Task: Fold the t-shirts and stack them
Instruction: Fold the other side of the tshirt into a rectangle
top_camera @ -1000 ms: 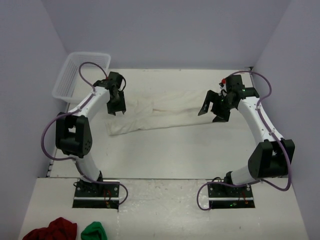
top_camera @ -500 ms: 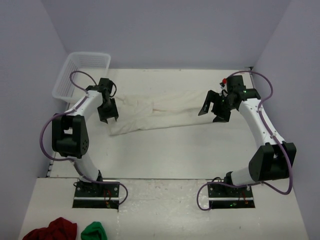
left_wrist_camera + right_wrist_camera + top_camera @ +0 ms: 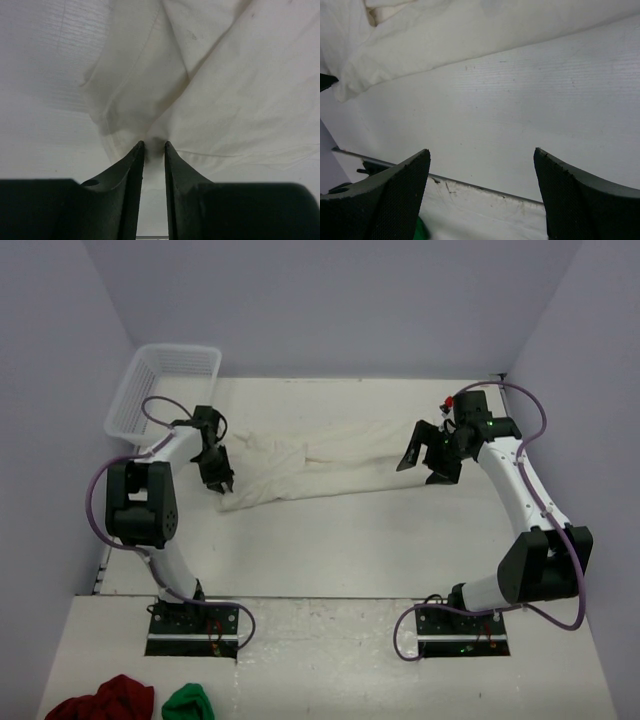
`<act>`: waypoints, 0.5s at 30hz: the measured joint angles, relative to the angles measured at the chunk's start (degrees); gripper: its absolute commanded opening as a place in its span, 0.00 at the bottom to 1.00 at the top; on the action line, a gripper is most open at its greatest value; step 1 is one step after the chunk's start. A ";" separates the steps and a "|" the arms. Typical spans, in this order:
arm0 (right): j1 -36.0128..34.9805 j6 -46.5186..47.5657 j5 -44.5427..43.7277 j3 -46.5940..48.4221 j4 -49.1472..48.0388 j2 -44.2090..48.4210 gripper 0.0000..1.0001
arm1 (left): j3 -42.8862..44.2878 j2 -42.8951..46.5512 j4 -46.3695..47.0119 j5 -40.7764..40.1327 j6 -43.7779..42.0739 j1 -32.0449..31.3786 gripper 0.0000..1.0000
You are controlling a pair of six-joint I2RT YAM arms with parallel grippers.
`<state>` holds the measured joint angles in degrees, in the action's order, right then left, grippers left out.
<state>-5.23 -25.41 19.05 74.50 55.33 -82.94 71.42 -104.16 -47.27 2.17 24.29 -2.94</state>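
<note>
One off-white t-shirt (image 3: 320,465) lies folded into a long band across the back of the table. My left gripper (image 3: 224,485) is down at its left end. In the left wrist view the narrow jaws of the left gripper (image 3: 154,144) pinch a bunched edge of the t-shirt (image 3: 225,90), with creases running to the tips. My right gripper (image 3: 422,468) hovers wide open at the band's right end. In the right wrist view the right gripper (image 3: 482,152) holds nothing, and the t-shirt (image 3: 445,40) lies beyond its fingertips.
A white mesh basket (image 3: 165,390) stands at the back left corner. A dark red cloth bundle (image 3: 100,700) and a green cloth bundle (image 3: 188,702) lie on the near shelf, nearer than the left arm base, the red one reaching further left. Walls close in on both sides.
My left gripper has moved left and nearer, from over the shirt's left part down to its left edge, and its jaws have narrowed. The right arm has barely moved.
</note>
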 measured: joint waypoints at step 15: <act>-0.02 -0.04 0.00 0.00 0.00 -0.35 0.85 | 2.19 0.07 1.95 -1.77 -1.03 1.16 0.00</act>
<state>-5.26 -25.45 19.05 74.50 55.33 -83.29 73.60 -104.09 -45.32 0.40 23.27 -1.78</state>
